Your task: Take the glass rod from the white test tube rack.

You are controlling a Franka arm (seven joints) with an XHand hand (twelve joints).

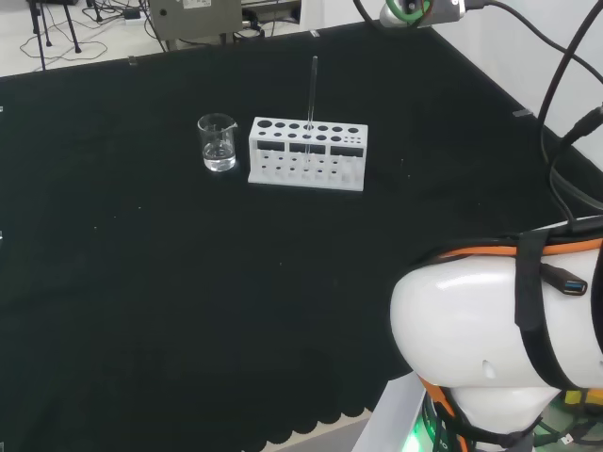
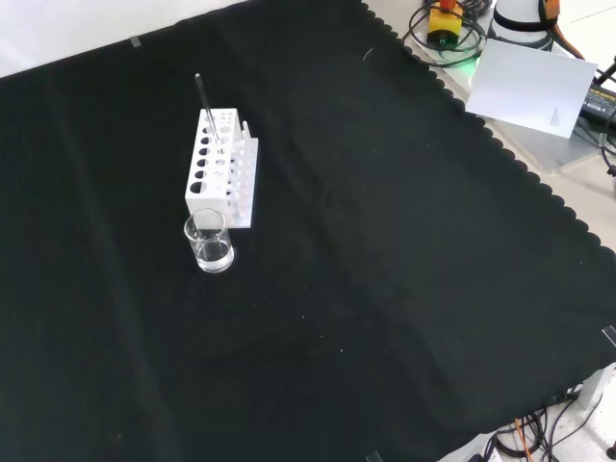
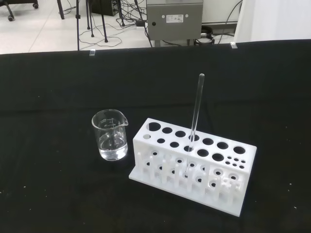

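Robot hand state: cannot tell. Glass rod (image 3: 196, 112) stands nearly upright in a hole of the white test tube rack (image 3: 194, 167), untouched. Clear beaker (image 3: 110, 134) with a little liquid sits just beside the rack's end on the bench (image 1: 141, 282).

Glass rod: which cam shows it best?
Wrist view: the glass rod is close and large, standing upright in the white rack. Head view and front view show it small and thin.
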